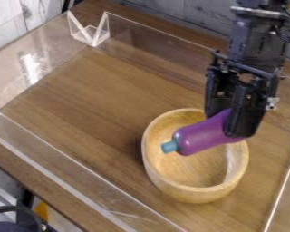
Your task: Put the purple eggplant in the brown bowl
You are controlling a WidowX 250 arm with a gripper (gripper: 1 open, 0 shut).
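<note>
Black metal forms the pincer [241,116], which hangs from the arm at the right and pinches the fat end of the small glossy purple eggplant [208,132] between its fingers. From that grip the eggplant slants down and to the left, its teal-green stem cap at the low end, held in the air above the hollow of the large round light-brown wooden bowl [194,185]. Beneath the bowl lies the dark wooden tabletop [99,100], edged by clear plastic walls [87,27].
</note>
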